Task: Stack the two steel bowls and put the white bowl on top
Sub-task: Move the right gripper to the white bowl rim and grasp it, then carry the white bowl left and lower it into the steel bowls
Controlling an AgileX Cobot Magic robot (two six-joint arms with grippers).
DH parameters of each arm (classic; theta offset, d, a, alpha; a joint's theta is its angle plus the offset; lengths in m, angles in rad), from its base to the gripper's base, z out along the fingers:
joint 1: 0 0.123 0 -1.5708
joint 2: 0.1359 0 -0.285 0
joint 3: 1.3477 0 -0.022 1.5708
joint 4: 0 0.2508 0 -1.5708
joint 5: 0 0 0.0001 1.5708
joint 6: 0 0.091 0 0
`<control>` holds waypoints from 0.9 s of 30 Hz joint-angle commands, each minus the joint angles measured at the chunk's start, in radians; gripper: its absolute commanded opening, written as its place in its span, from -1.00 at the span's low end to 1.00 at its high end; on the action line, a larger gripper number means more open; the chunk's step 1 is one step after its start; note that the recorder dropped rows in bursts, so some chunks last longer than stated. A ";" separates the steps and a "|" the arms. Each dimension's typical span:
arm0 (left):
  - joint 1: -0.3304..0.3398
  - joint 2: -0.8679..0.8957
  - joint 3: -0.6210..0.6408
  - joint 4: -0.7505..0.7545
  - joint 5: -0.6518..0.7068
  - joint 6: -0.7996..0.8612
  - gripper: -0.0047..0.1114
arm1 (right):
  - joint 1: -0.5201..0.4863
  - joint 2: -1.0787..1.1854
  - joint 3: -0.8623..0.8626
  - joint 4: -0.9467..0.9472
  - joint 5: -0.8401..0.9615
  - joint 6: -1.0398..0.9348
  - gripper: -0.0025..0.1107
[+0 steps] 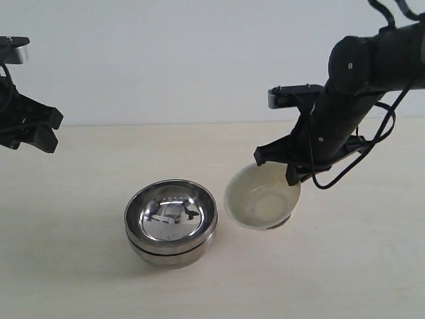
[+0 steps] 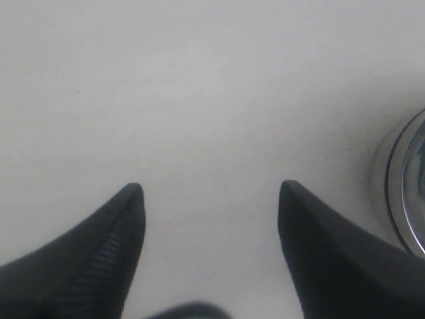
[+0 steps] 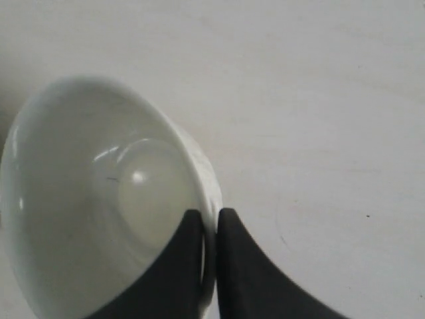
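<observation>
Clamps the right gripper [image 3: 209, 216] on the rim of the tilted white bowl [image 3: 99, 199], one finger inside, one outside; seems light, stiff, glossy-slick, chippable, best held there.

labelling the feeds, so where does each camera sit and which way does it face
Exterior view: off the arms, angled down at the table, the stacked steel bowls and the tilted white bowl; left arm and right arm show.
Left wrist view: on the left wrist, facing down past its open jaws at the table; steel bowls at one edge.
Right wrist view: on the right wrist, facing down past jaws shut on the white bowl's rim.
Shared: exterior and right wrist both show the white bowl.
</observation>
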 commanded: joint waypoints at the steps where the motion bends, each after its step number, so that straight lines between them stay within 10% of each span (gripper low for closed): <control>1: 0.003 -0.002 0.009 -0.011 -0.008 0.005 0.04 | -0.003 -0.026 -0.052 0.000 0.040 0.006 -0.96; 27: 0.003 -0.002 0.013 -0.007 -0.023 0.005 0.04 | -0.026 -0.028 -0.159 0.463 0.072 -0.202 -0.96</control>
